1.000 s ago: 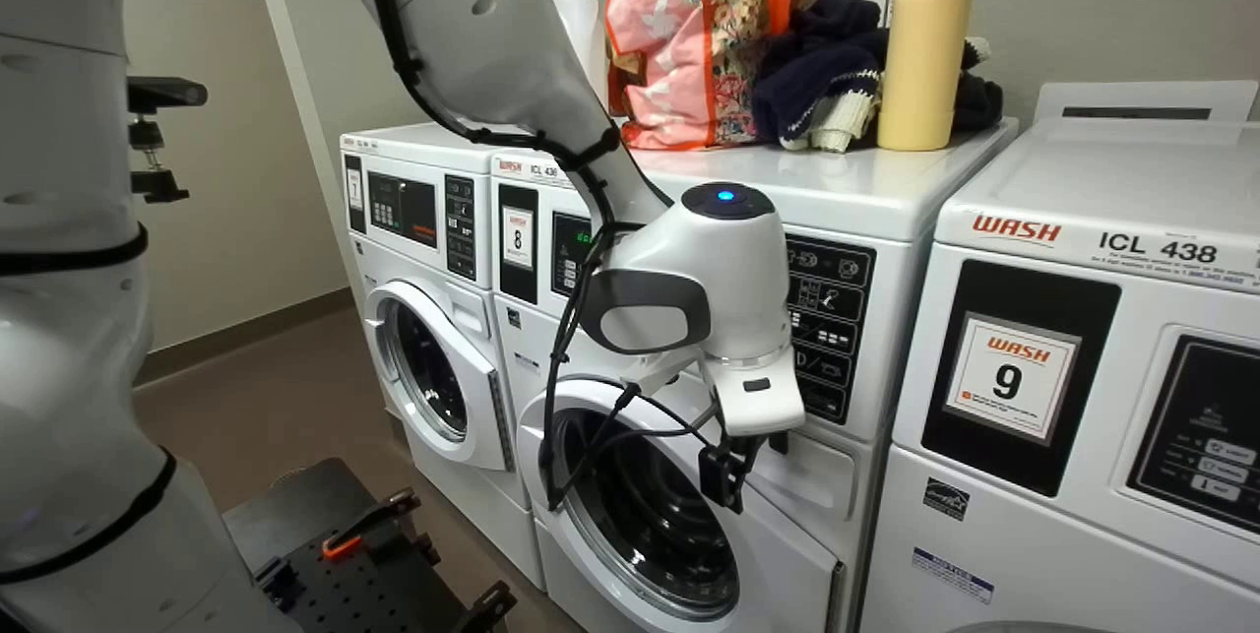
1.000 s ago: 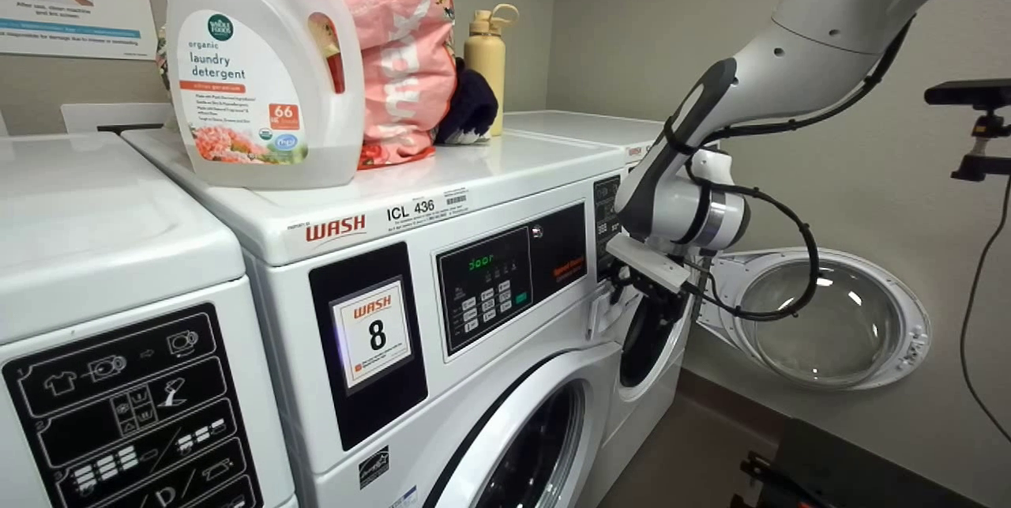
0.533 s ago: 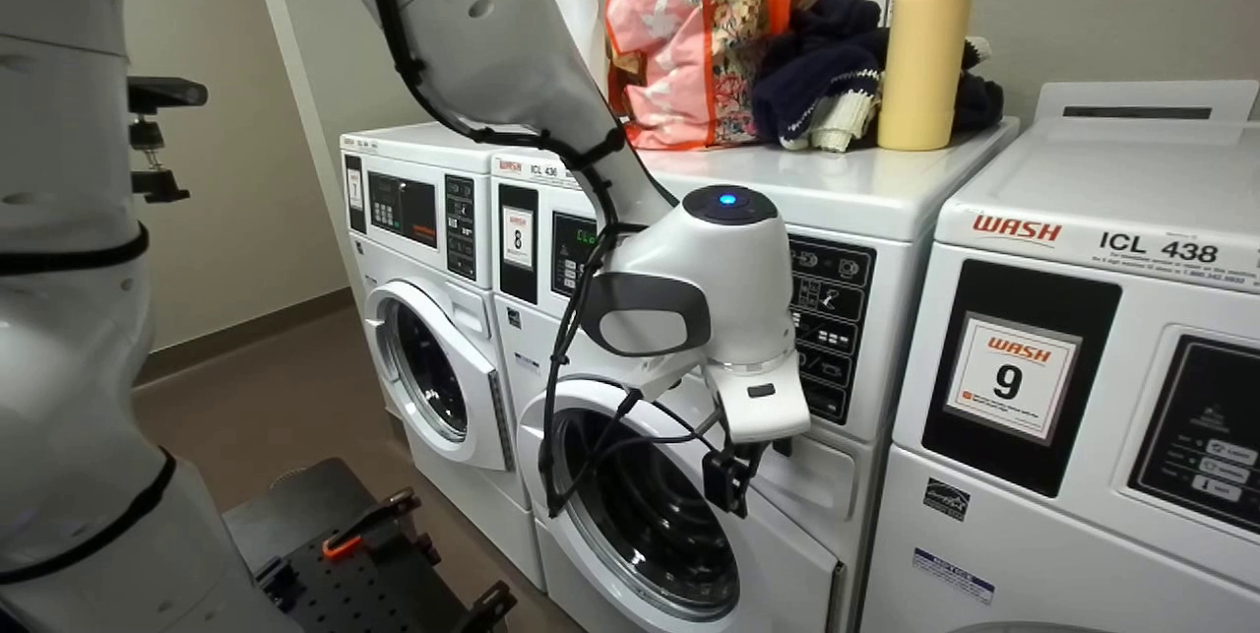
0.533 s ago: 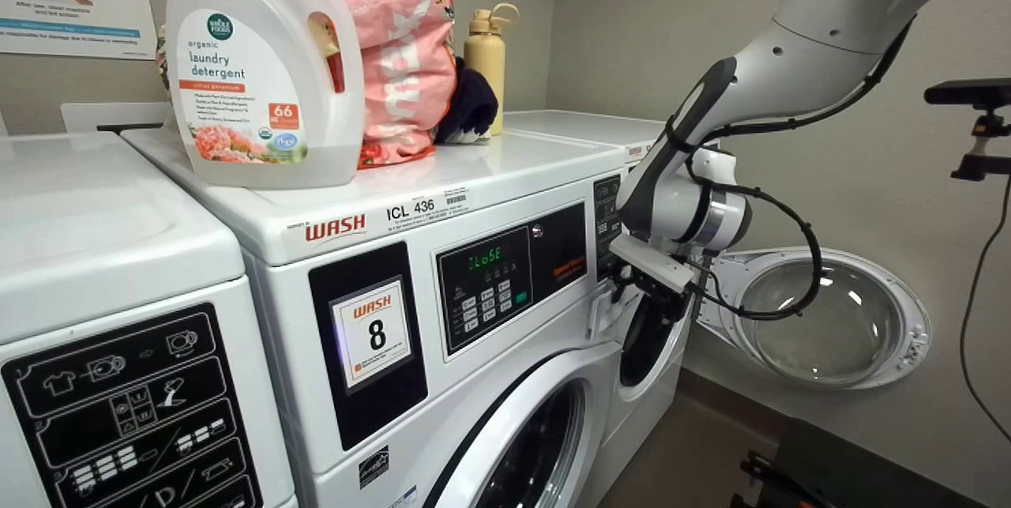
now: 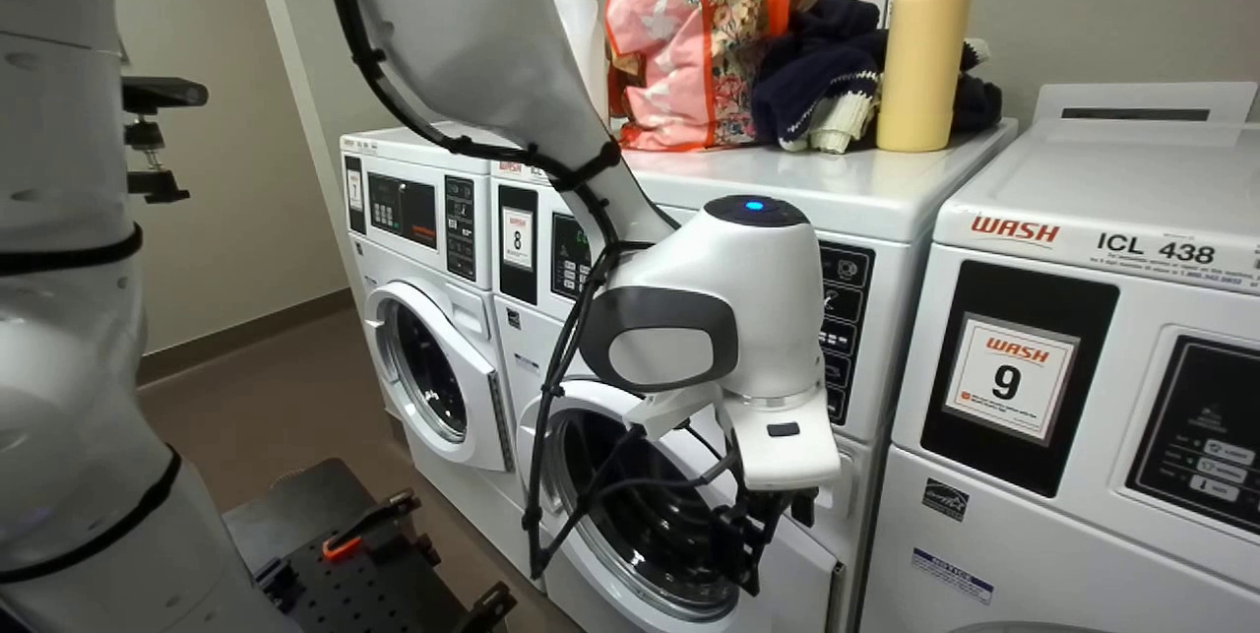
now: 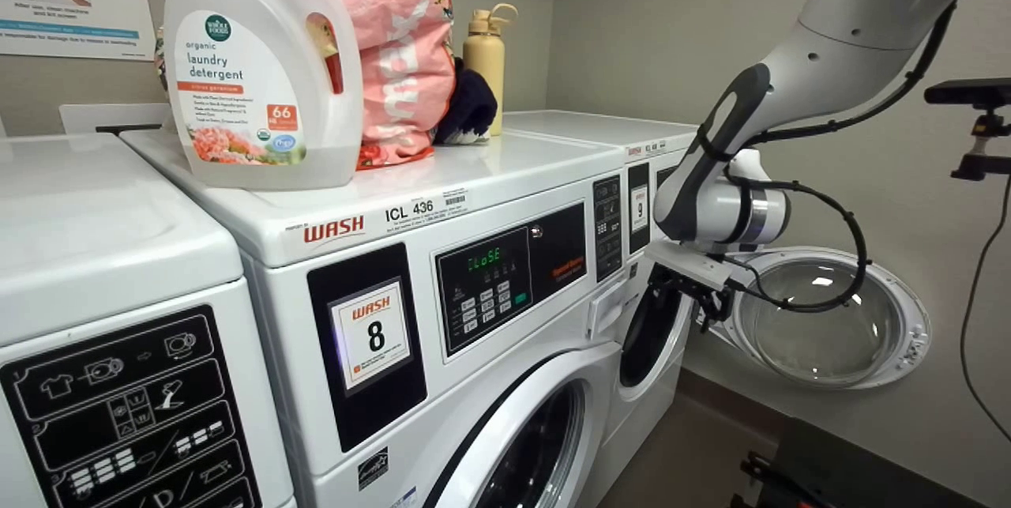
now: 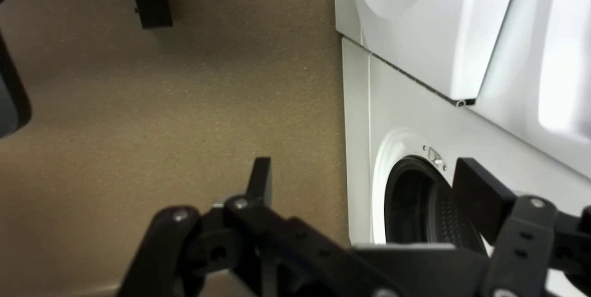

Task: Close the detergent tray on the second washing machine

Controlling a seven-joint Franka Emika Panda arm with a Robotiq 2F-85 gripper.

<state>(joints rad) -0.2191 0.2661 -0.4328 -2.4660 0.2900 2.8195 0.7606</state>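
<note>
Two fingers [image 7: 261, 178] spread apart, gripping nothing, Robotiq gripper [image 7: 363, 172] hangs off front of washing machine marked 8 [image 6: 467, 381], clear of detergent tray [image 6: 607, 310]. Tray sits below instruction panel [image 6: 607, 227], above porthole door [image 6: 545, 437]; face sticks out, still open, exact gap hard to tell. Such drawer calls for push, not grasp, hence perhaps idle fingers. Laundry detergent jug [image 6: 245, 101] stands on machine's top, presumably handy for filling.

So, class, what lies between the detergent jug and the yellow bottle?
Both exterior views show a pink floral bag and some dark fabric between the detergent jug and the yellow bottle on machine 8.
</note>
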